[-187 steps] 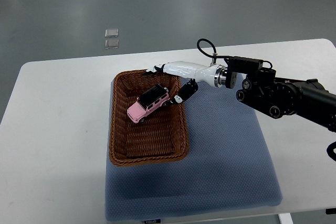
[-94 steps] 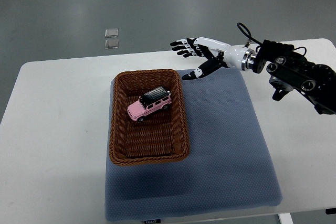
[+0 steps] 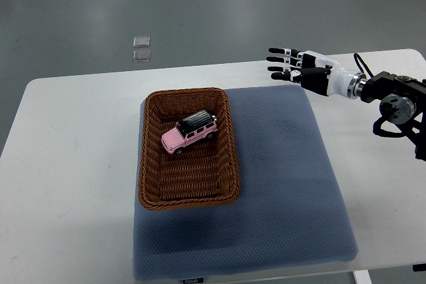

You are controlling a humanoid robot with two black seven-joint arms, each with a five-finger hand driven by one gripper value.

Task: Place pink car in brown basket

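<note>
Grey floor surrounds a white tabletop with rounded corners. Two small pale square plates lie on the floor beyond the table's far edge. A blue-grey textured mat, rectangular with rounded corners, covers the middle of the tabletop and reaches its near edge.

Brown basket: woven wicker, rectangular, low walls with a thick braided rim. It sits along the mat's left edge, its left side just inside that edge.

Pink car: small boxy toy, glossy pink body, black roof, dark wheels. It rests on the basket floor in the far half, angled with one end toward the far right corner of the basket, not touching the walls as far as can be seen.

Right hand: white shell with black finger segments, entering from the right edge on a dark jointed arm with a black cable looped at the wrist. It hangs above the far right corner of the mat, well apart from the basket, fingers extended and spread toward the left, holding nothing. Nothing lies between hand and basket but open mat.
</note>
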